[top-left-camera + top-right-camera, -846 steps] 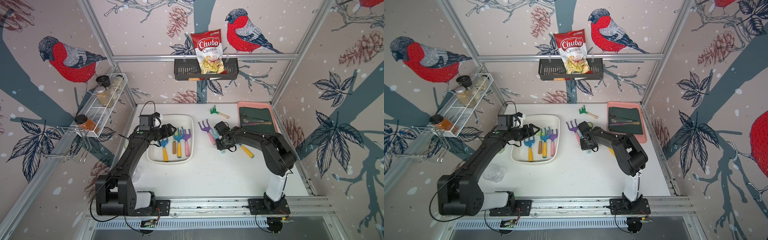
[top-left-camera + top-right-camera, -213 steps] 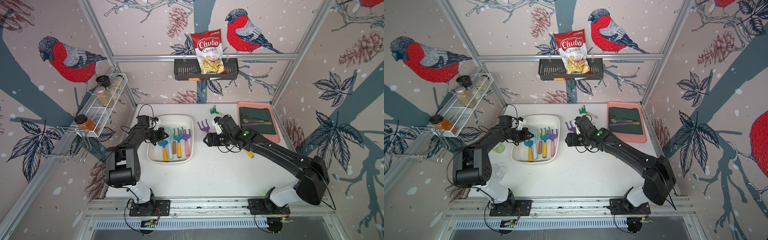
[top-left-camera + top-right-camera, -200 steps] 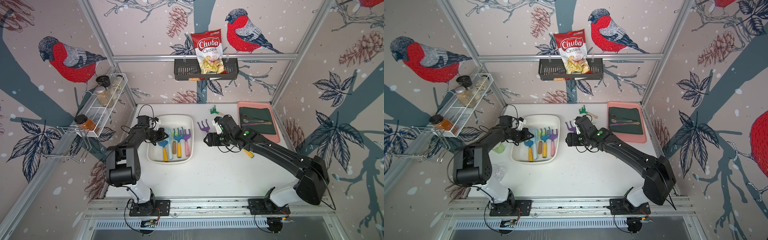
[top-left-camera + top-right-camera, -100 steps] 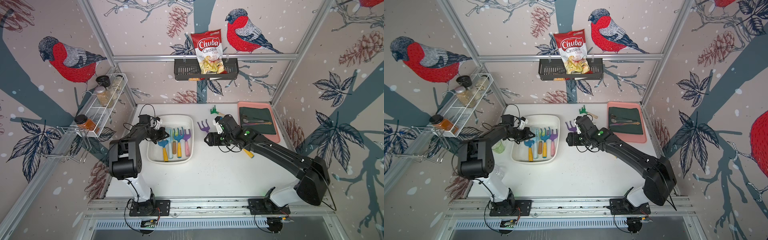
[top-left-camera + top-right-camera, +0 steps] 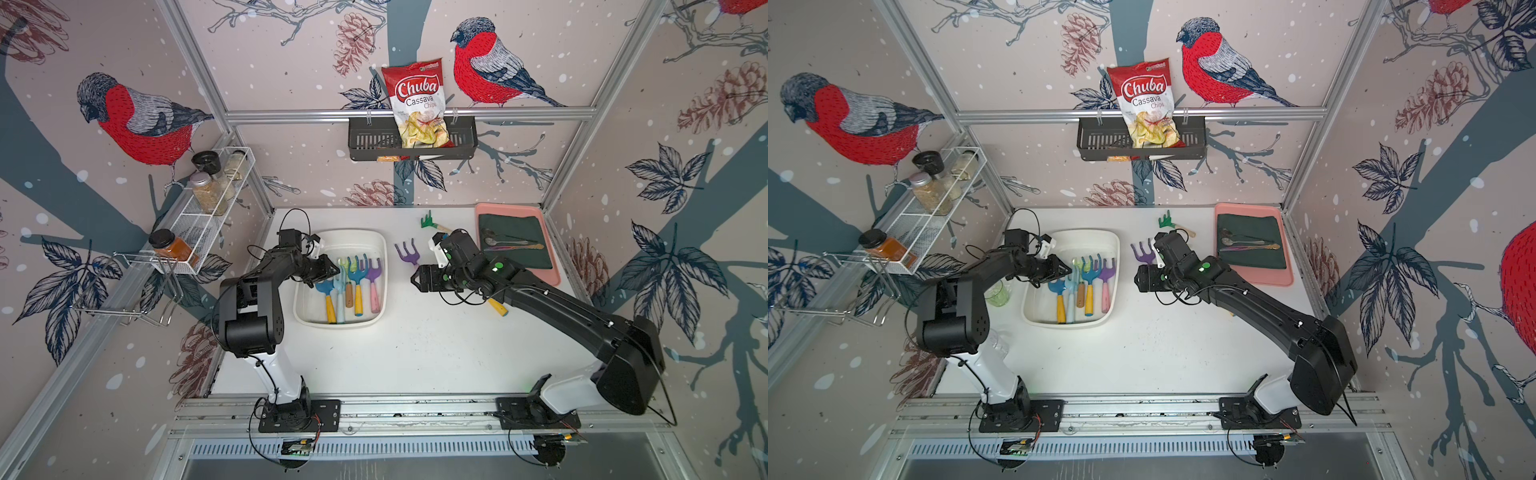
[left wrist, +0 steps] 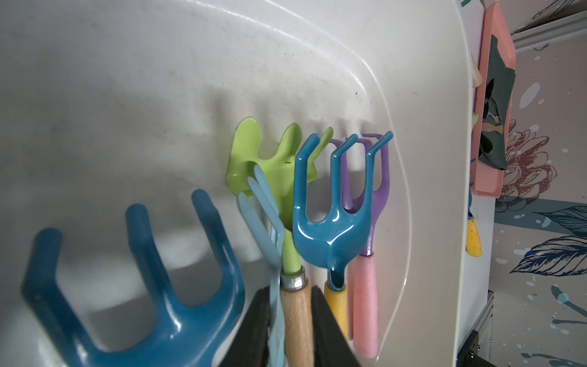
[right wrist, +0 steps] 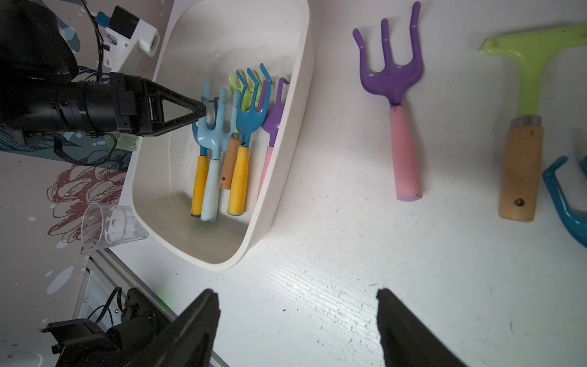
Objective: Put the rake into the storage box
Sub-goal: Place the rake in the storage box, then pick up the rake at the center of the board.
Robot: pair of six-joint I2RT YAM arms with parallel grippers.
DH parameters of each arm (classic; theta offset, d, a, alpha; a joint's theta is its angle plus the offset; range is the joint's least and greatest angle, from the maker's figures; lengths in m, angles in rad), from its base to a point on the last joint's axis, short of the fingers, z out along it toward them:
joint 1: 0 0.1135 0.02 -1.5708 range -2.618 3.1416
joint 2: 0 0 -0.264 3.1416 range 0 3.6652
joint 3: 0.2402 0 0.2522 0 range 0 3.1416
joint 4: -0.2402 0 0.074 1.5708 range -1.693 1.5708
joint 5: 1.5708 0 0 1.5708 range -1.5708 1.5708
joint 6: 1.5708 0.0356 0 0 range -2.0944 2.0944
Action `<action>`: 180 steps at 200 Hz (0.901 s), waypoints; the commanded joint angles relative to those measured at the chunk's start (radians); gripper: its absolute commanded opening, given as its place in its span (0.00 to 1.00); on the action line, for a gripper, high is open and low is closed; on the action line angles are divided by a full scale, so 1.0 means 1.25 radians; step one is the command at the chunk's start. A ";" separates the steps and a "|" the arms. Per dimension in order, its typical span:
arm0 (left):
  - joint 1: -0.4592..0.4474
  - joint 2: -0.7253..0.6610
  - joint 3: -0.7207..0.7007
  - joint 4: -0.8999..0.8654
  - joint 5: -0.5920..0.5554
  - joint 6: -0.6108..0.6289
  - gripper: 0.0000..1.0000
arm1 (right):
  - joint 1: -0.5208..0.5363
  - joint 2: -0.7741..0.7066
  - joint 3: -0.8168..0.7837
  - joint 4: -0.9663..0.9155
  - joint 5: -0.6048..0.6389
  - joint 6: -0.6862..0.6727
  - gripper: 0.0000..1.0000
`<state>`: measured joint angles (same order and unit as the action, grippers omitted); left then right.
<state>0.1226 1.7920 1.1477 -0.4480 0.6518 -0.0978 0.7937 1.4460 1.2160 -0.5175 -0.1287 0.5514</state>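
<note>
Since the pale blue rake (image 7: 212,135) lies inside the storage box (image 7: 298,95), left hand (image 7: 205,110) (grasping or released, cannot tell) should spread, lift straight; right hand (image 7: 297,295) beside box: spread, empty.

White tub (image 5: 311,305) holds a teal rake (image 7: 251,117) with a yellow handle, a pale blue rake (image 7: 213,139) with a white one, a lime rake (image 6: 270,159) on bare wood. The purple rake (image 7: 389,76) on the white table (image 5: 415,353) has a pink handle. Pink tray (image 5: 555,276), dark green cloth (image 5: 523,257), bird-and-pinecone wallpaper (image 5: 145,129).
</note>
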 commanded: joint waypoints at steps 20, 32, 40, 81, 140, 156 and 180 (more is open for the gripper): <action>0.002 -0.023 0.005 0.000 -0.029 0.000 0.41 | -0.012 -0.014 -0.016 -0.010 0.018 -0.006 0.81; 0.001 -0.037 0.006 -0.001 -0.046 -0.006 0.47 | -0.024 -0.016 -0.026 -0.019 0.027 -0.010 0.81; 0.002 -0.049 0.007 -0.005 -0.065 -0.011 0.50 | -0.035 -0.017 -0.034 -0.028 0.034 -0.014 0.81; 0.002 -0.125 0.012 -0.003 -0.110 -0.060 0.64 | -0.085 0.017 -0.078 -0.034 0.100 -0.052 0.81; -0.008 -0.270 -0.018 0.039 -0.043 -0.168 0.67 | -0.094 0.240 0.057 -0.025 0.129 -0.145 0.79; -0.016 -0.308 -0.038 0.052 -0.033 -0.194 0.67 | -0.095 0.311 0.115 -0.038 0.133 -0.169 0.79; -0.027 -0.351 -0.068 0.067 -0.026 -0.225 0.68 | -0.101 0.392 0.182 -0.041 0.130 -0.191 0.74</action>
<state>0.0994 1.3926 1.0893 -0.4042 0.5873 -0.3183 0.6739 1.8683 1.3823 -0.5564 0.0189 0.3649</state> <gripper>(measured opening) 0.674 0.761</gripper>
